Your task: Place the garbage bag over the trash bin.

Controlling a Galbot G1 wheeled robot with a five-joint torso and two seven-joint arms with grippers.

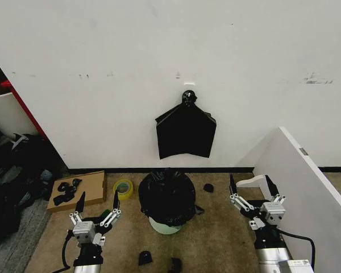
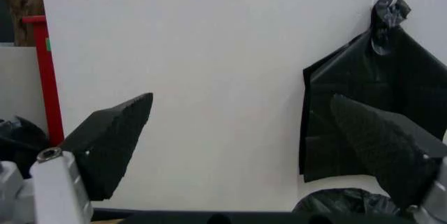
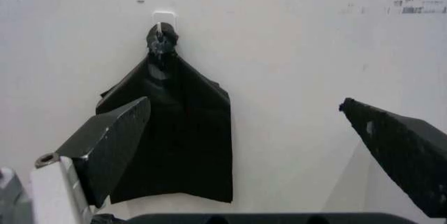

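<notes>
Flat black plastic bundle hung by its knot on the white wall; yellow tape roll beside flat brown cardboard box on the floor.

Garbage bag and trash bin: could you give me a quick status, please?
Left hand and right hand open, flanking the bin. Garbage bag draped over trash bin. Nothing in the way.

i have the trash bin dead ahead at twelve o'clock with the garbage bag draped on it, the hanging bundle on the wall behind, the tape roll and cardboard box at ten, a white panel at two.
</notes>
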